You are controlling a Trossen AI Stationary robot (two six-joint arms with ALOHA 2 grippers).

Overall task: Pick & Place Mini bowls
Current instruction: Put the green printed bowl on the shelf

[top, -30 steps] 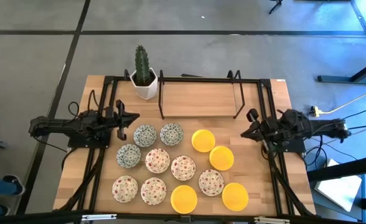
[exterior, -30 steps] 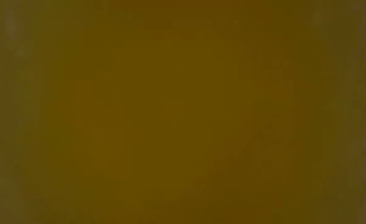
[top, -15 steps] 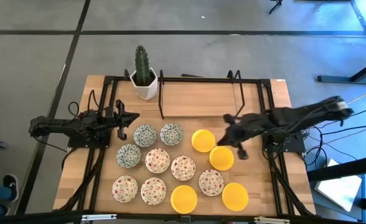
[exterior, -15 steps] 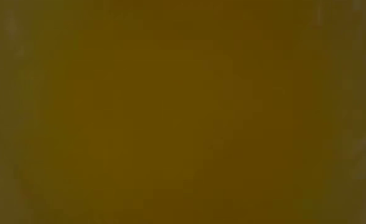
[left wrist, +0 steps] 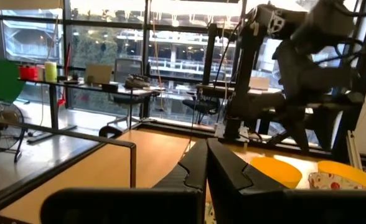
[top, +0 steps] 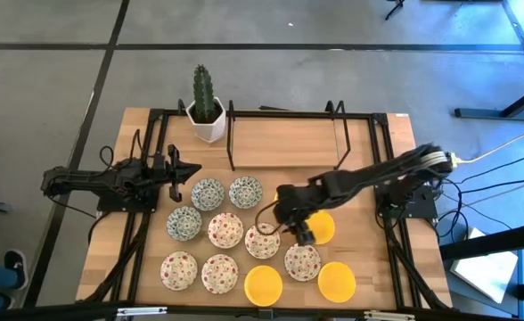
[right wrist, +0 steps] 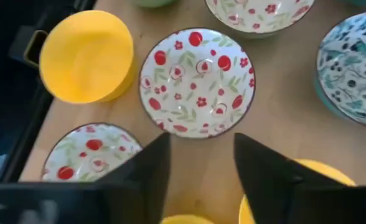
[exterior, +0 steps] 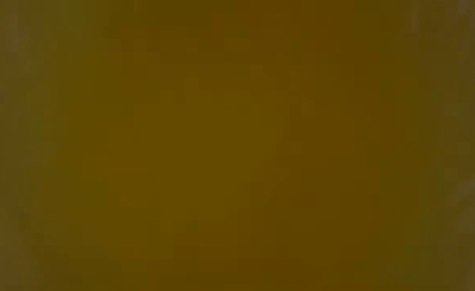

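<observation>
Mini bowls lie in a loose group on the near half of the wooden table: blue-green ones (top: 208, 193), red-speckled ones (top: 225, 230) and yellow ones (top: 263, 283). My right gripper (top: 280, 223) hangs open above the middle of the group. Its fingers (right wrist: 152, 168) point down beside a red-speckled bowl (right wrist: 198, 81), also seen at the group's middle (top: 262, 239), and touch nothing. One yellow bowl (top: 320, 227) is partly hidden under the right arm. My left gripper (top: 193, 169) waits shut at the table's left, short of the bowls. The low view shows only a dull yellow blur.
A cactus in a white pot (top: 207, 111) stands at the far left. A black wire rack (top: 289, 134) stands along the far side. Black frame rails (top: 396, 241) run down both sides of the table. Bare wood (top: 289, 147) lies between the rack and the bowls.
My right arm has swung out from the table's right side toward the left edge and a little toward the near edge. Its gripper now hangs over the middle of the bowl group. The bowls have stayed where they were.
</observation>
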